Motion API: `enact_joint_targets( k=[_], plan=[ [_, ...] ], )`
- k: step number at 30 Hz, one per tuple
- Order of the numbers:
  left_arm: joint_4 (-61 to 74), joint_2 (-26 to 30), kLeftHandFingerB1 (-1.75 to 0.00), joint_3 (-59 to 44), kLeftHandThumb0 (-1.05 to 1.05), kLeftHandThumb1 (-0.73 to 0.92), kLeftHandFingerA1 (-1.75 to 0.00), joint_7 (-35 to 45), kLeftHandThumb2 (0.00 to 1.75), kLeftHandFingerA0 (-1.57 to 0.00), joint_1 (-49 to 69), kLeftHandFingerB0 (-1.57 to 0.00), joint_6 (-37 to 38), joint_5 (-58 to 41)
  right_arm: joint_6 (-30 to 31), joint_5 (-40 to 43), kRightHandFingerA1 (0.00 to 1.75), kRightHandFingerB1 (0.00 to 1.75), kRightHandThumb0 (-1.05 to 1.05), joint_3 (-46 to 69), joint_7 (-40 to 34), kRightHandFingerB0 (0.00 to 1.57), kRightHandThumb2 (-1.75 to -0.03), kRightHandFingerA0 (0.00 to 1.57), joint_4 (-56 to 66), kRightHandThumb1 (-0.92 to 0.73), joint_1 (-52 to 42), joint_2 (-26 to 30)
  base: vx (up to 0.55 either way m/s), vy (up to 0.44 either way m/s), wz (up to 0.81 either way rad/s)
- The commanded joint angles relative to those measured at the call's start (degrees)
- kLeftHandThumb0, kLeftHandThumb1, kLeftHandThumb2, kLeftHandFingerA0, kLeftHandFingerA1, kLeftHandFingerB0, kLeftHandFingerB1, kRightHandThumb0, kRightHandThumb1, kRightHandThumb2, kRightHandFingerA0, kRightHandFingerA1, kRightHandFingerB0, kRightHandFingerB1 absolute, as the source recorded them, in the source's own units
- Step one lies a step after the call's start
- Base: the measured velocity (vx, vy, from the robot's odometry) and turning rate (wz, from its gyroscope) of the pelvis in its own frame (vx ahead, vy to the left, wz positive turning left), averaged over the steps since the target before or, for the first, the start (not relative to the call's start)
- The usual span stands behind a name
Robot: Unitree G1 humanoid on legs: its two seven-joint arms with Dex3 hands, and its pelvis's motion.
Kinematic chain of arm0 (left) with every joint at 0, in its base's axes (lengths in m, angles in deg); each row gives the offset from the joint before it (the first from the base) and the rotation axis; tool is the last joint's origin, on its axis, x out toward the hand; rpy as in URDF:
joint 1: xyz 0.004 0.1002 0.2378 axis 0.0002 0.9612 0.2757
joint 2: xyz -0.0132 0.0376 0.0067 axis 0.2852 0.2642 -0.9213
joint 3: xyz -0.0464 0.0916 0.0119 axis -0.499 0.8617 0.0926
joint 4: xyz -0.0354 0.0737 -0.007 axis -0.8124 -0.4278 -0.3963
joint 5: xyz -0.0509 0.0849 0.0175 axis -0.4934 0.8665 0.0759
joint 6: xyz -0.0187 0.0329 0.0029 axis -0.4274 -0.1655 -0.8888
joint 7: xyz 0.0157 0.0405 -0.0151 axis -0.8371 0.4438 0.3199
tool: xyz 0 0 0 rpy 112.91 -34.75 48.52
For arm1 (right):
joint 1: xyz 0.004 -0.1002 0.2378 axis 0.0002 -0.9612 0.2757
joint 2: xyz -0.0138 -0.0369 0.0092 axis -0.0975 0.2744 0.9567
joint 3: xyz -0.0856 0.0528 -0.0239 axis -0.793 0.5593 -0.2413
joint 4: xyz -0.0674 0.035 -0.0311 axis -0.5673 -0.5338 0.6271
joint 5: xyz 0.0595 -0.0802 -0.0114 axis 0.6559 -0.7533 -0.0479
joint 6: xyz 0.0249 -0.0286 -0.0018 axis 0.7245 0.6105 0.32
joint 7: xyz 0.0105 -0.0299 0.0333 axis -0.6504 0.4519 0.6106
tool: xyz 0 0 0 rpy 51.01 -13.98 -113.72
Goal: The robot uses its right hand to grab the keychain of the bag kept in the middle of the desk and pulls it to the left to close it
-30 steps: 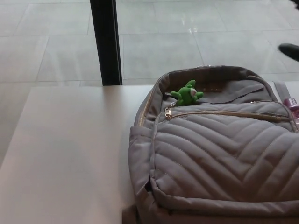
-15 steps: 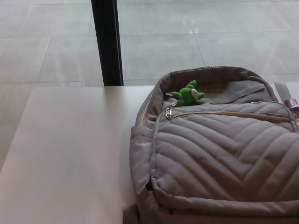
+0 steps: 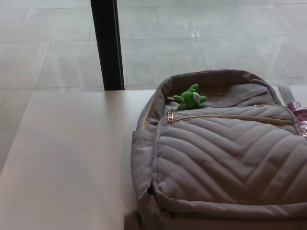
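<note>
Lacking any robot hand in the head view, this moment gives no way to tell whether the right one is wide, narrow or holding something. The green keychain (image 3: 190,97) sits at the upper opening of the bag (image 3: 230,163), toward its left end, on the right part of the tabletop (image 3: 72,153). A leftward pull could drag the unheld bag along instead of running the zip, or a reach could catch the front-pocket zip pull (image 3: 171,116) just below. Against the earlier frames the whole picture has shifted slightly, so the camera moved; bag and keychain lie alike.
</note>
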Motion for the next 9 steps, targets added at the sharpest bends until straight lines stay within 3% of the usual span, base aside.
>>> enact_joint_targets(
  k=[1,3,4,6,7,8,9],
  plan=[
    [-1.32,3.44,-1.00,-1.02,-1.05,0.86,-1.11,-2.21,0.82,-0.57,2.22,-0.37,-1.24,0.24,-9.36,22.30,0.32,0.34,-0.73,20.86,-7.70,0.02,-0.99,0.00,-13.12,-0.61,-11.08,-15.86,0.00,0.000,0.00],
    [-1.16,3.71,-1.00,-0.80,-1.05,0.88,-1.12,-2.43,0.85,-0.55,2.29,-0.36,-1.09,0.49,-13.09,20.89,0.40,0.36,-0.66,19.11,-7.14,0.07,-0.98,0.02,-22.26,-0.63,-9.14,-12.98,0.00,0.000,0.00],
    [-1.16,3.68,-1.05,-0.92,-1.05,0.86,-1.15,-2.75,0.80,-0.54,2.26,-0.33,-1.23,0.38,-13.64,20.79,0.54,0.49,-0.35,19.02,-6.74,0.00,-1.09,0.03,-23.61,-0.55,-8.85,-12.77,0.00,0.000,0.00],
    [-1.13,3.82,-1.01,-0.84,-1.05,0.86,-1.15,-2.26,0.80,-0.53,2.49,-0.32,-0.97,0.41,-14.62,20.02,0.52,0.49,-0.35,18.08,-5.74,0.00,-1.09,0.02,-25.91,-0.55,-8.76,-11.95,0.00,0.000,0.00],
    [-1.10,3.96,-1.05,-0.65,-1.05,0.86,-1.16,-1.99,0.81,-0.51,2.63,-0.29,-0.72,0.58,-15.21,19.71,0.41,0.28,-0.65,17.52,-4.95,0.17,-0.65,0.15,-27.42,-0.82,-8.45,-11.48,0.00,0.000,0.00],
    [-1.12,4.02,-1.02,-0.88,-1.05,0.85,-1.17,-1.32,0.81,-0.54,2.70,-0.28,-1.02,0.26,-15.62,19.25,0.52,0.49,-0.35,16.88,-4.11,0.00,-1.10,0.03,-27.78,-0.55,-8.78,-11.26,0.00,0.000,0.00],
    [-1.12,4.02,-1.02,-0.88,-1.05,0.85,-1.17,-1.32,0.81,-0.54,2.70,-0.28,-1.02,0.26,-15.62,19.25,0.52,0.49,-0.35,16.88,-4.11,0.00,-1.10,0.03,-27.78,-0.55,-8.78,-11.26,0.00,0.000,0.00]
  ],
)
